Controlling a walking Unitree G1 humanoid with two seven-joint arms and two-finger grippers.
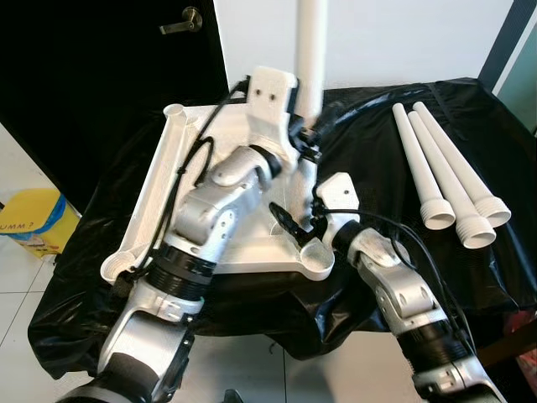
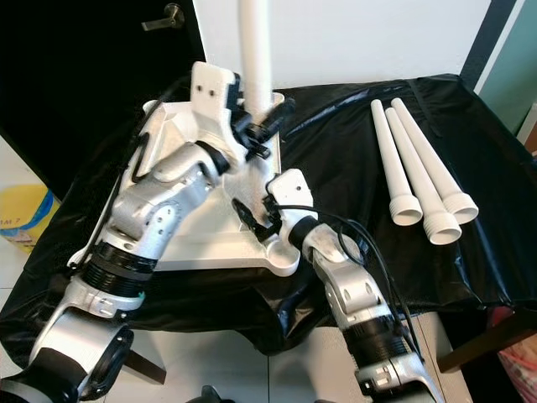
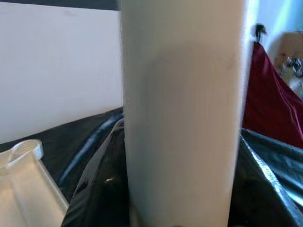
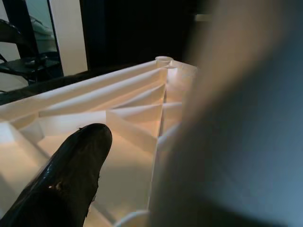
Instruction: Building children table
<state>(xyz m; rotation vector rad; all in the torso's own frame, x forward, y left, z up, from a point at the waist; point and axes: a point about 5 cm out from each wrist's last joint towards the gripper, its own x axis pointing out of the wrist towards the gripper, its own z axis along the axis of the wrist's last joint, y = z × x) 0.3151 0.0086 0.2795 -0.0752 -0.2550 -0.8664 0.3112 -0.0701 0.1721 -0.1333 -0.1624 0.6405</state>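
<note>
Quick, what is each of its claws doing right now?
Left gripper: closed on the upright leg.
Right gripper: open, at the tabletop's near corner, holding nothing.

The upright leg (image 1: 310,50) runs past the frame's top edge.

bare black table cover (image 1: 369,159) is lying open between the upright leg (image 1: 310,50) and three loose legs (image 1: 445,180); both arms are crowding the upturned tabletop (image 1: 159,180).

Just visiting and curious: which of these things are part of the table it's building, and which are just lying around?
Part of the job:
white tabletop, upside down
upright leg, held by left gripper
three spare legs

Lying about:
yellow container
black sheet
</note>
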